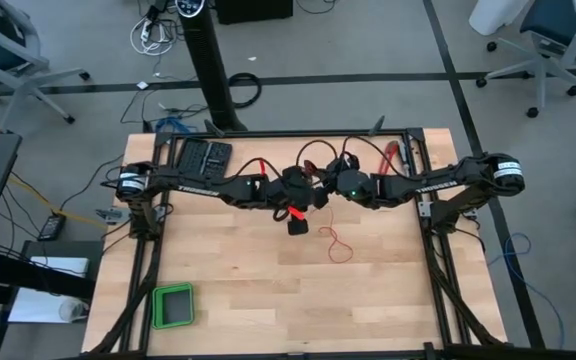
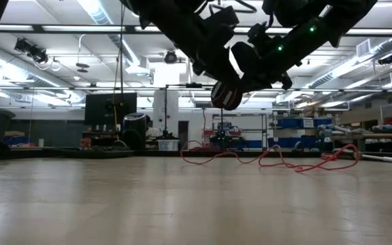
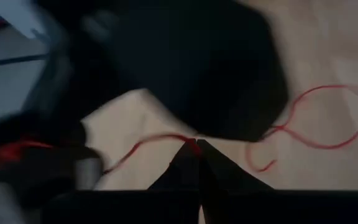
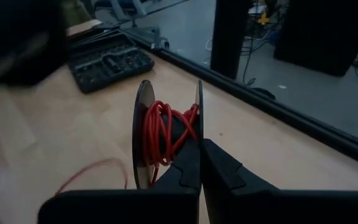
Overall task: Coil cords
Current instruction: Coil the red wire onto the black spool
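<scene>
Left hand (image 1: 296, 213) hangs above the middle of the wooden counter (image 1: 228, 300), fingers brought fully together; in its wrist view the thin red cord (image 3: 160, 139) runs right up to the fingertips (image 3: 188, 155) and appears pinched between them, though the dark blur there leaves that uncertain. Right hand (image 4: 200, 149) sits close beside it, just to its right in the high view, its jaws pressed tight together; whether they grip the rim of a small black spool (image 4: 146, 134), wound with red cord and standing directly in front of the fingertips, cannot be told. Both hands are raised off the surface, as the low view shows them well above the boards. From the left hand, the loose end of the cord trails down onto the counter and lies there in an open loop with a squiggly tail, just in front of the hands and slightly toward the right arm's side. A black tool case (image 1: 200, 157) rests at the far left corner of the counter, and a green-rimmed tray (image 1: 172, 306) lies near the front left edge, well apart from the cord.
</scene>
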You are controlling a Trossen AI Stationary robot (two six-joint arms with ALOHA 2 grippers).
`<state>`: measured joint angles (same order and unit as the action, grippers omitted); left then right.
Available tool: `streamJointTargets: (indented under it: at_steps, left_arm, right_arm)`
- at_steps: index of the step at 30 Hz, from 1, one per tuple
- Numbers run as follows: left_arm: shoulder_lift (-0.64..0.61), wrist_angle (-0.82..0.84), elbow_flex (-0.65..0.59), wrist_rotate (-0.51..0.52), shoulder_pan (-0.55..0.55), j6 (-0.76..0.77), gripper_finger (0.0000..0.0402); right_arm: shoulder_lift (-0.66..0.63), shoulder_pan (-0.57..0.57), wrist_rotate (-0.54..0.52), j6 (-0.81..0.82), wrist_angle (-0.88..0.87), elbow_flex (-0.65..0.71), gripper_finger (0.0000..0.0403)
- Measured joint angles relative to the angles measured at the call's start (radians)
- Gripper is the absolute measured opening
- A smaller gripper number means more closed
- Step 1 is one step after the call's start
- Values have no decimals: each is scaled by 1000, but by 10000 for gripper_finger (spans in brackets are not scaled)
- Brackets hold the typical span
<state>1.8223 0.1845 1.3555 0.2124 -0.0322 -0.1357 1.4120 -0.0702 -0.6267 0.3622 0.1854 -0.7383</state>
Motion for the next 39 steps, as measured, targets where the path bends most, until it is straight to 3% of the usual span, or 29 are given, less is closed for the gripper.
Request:
streamJointTargets:
  at_steps: [7,22,33,39]
  left_arm:
    - [0,25,26,108,-2,-77,0]
    - [-27,45,25,137,-5,-82,0]
    - [-43,155,25,174,-13,-81,0]
    - [-45,225,25,162,-14,-69,2]
  right_arm:
    - [0,32,38,-17,-4,0,0]
    - [-1,44,99,-42,-95,0,0]
    - [-4,74,157,-142,-119,0,0]
    - [-71,95,163,-186,-191,1,2]
